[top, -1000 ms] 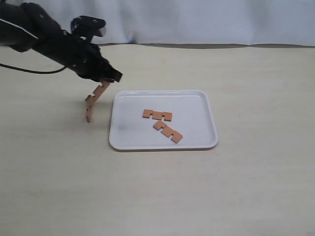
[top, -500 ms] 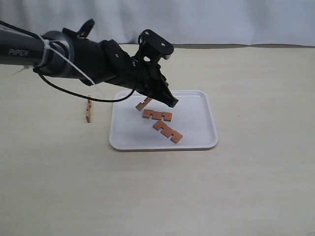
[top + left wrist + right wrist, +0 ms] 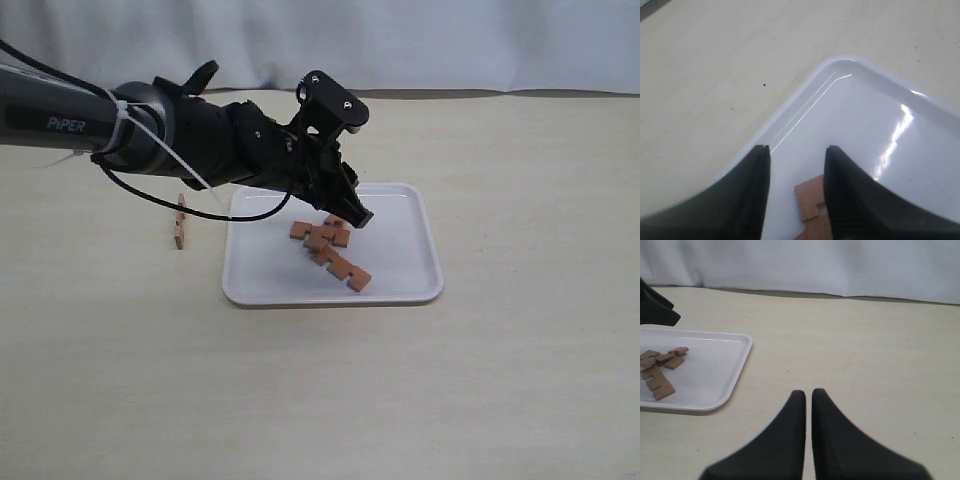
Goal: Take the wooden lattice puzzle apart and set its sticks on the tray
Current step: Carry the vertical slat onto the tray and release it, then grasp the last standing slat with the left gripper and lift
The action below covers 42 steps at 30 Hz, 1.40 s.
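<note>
The white tray (image 3: 400, 250) holds three reddish-brown notched sticks. Two overlap in a small pile (image 3: 320, 236) and one lies nearer the front (image 3: 348, 272). A fourth stick (image 3: 180, 222) rests on the table left of the tray. No assembled lattice shows. My left gripper (image 3: 357, 216) hovers low over the tray's back half, open. In the left wrist view a stick end (image 3: 810, 200) lies on the tray (image 3: 865, 115) beneath the gap of the left gripper (image 3: 796, 150). My right gripper (image 3: 808, 392) is shut and empty over bare table, right of the tray (image 3: 715, 375).
The left arm (image 3: 180, 140) stretches from the back left across the tray's back-left corner, with a cable hanging under it. A white cloth backdrop (image 3: 450, 40) closes the table's far edge. Beige tabletop (image 3: 520, 380) surrounds the tray.
The left gripper carried one stick from the table left of the tray over to the tray and let it go onto the pile. The other stick stayed on the table.
</note>
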Motion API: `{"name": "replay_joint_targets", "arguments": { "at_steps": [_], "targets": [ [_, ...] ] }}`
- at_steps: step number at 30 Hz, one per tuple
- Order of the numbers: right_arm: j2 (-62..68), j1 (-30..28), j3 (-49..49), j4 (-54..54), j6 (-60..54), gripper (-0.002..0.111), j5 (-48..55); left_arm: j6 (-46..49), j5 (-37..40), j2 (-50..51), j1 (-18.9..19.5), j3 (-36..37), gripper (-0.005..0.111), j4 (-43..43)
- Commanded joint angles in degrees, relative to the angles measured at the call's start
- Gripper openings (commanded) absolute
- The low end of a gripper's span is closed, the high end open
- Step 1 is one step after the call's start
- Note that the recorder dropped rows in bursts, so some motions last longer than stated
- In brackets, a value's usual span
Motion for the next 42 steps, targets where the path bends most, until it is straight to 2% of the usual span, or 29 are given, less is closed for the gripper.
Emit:
{"name": "replay_joint_targets", "arguments": {
  "at_steps": [1, 4, 8, 12, 17, 21, 30, 33, 39, 42],
  "targets": [
    [-0.33, -0.22, 0.04, -0.04, 0.04, 0.004, -0.52, -1.52, 2.54, -2.64, 1.22, -0.38, 0.035, -0.29],
    [-0.33, -0.22, 0.04, -0.04, 0.04, 0.004, -0.52, -5.17, 5.11, -5.64, 4.09, -0.38, 0.029, -0.05],
    [-0.33, -0.22, 0.04, -0.04, 0.04, 0.004, -0.52, -7.0, 12.07, -8.96, 10.72, -0.38, 0.019, -0.05],
    [-0.33, -0.22, 0.04, -0.04, 0.04, 0.004, -0.52, -14.07, 19.45, -9.51, 17.83, -0.38, 0.019, 0.09],
    [-0.33, -0.22, 0.04, -0.04, 0.04, 0.004, -0.52, -15.12, 26.93, -9.1, 24.16, -0.38, 0.019, 0.52],
    [-0.33, -0.22, 0.04, -0.04, 0.04, 0.004, -0.52, -15.98, 28.44, -7.41, 25.17, -0.38, 0.019, 3.34],
    [-0.33, -0.22, 0.04, -0.04, 0.04, 0.004, -0.52, -30.95, 28.48, -3.92, 25.17, -0.38, 0.019, 20.66],
    [-0.33, -0.22, 0.04, -0.04, 0.04, 0.004, -0.52, -33.43, 27.65, -3.79, 25.17, -0.38, 0.019, 23.7],
    [-0.33, -0.22, 0.04, -0.04, 0.04, 0.004, -0.52, -34.49, 27.93, -1.0, 25.17, -0.38, 0.039, 23.2],
    [-0.33, -0.22, 0.04, -0.04, 0.04, 0.004, -0.52, -34.91, 27.7, -0.07, 25.17, -0.38, 0.042, 21.02]
  ]
}}
